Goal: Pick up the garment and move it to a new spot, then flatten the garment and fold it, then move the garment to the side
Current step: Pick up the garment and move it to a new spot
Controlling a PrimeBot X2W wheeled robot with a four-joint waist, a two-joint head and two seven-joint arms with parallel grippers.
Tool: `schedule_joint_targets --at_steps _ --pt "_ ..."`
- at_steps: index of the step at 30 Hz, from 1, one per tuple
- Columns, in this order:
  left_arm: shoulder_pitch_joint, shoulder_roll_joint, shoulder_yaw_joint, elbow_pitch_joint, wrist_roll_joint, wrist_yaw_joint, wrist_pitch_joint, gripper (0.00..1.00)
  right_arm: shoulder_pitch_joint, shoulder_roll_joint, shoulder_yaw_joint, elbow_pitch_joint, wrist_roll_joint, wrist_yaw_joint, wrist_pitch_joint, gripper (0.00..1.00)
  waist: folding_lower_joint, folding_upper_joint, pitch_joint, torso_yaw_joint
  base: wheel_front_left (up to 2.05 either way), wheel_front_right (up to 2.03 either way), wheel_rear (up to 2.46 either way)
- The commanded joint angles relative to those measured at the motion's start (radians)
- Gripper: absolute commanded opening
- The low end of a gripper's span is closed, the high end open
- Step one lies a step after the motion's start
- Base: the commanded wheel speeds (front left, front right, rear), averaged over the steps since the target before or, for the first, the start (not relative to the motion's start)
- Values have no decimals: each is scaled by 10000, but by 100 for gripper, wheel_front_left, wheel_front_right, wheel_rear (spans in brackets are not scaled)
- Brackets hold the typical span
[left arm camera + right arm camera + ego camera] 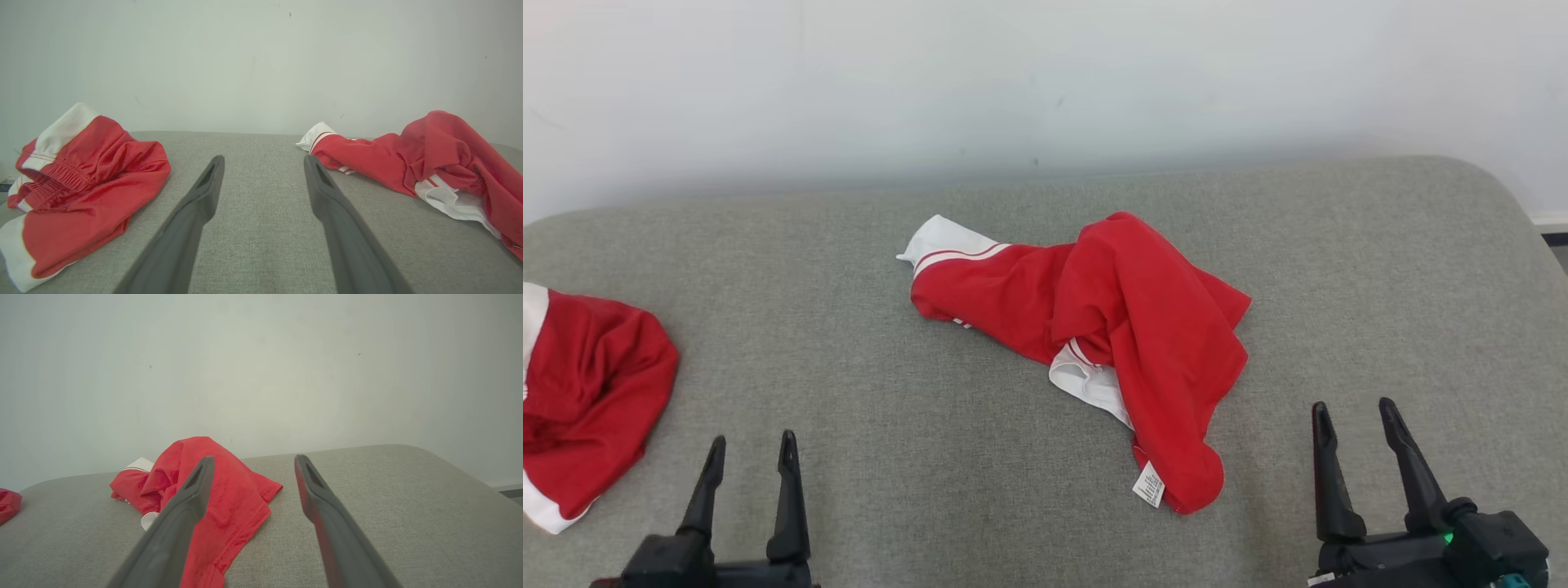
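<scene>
The garment (1111, 327), red with white trim, lies crumpled in a heap, one white-banded end (943, 241) trailing out to its left and a care label (1149, 484) showing at its near tip. Part of it is folded over itself, so a white band peeks out from under the red fold. It rests on a grey padded surface (931, 457), with a pale wall (1045, 82) behind it.

The right claw (1352, 404) hovers near the garment's near right corner, apart from the cloth, fingers spread wide and holding nothing. The left claw (752, 438) hangs well off to the garment's near left, equally wide and empty. Farther left of the garment sits a second red and white piece (588, 384), also bunched, at the edge of the head view.

By the look of it the task is at its very start: the pick-up has not begun, and nothing is flattened or folded. The next move probably calls for the right claw to reach forward and down onto a raised fold of the heap and close on enough cloth to lift it. A grip on only one thin layer could let the rest drag or slip.
</scene>
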Motion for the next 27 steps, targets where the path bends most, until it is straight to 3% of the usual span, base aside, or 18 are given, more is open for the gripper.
schedule_joint_targets --at_steps 1,17,27 --pt "207 -76 19 -92 97 -2 -29 100 100 1 -60 2 86 -22 -8 100 1 1 -96 61 0 0 0" --pt "1134 -151 -490 -53 -34 349 -30 100 625 3 -11 650 257 -22 -8 100 1 1 -406 320 0 0 0" --pt "1199 -155 -544 28 -34 228 -30 100 650 3 10 843 286 -22 -8 100 1 1 -405 470 0 0 0"
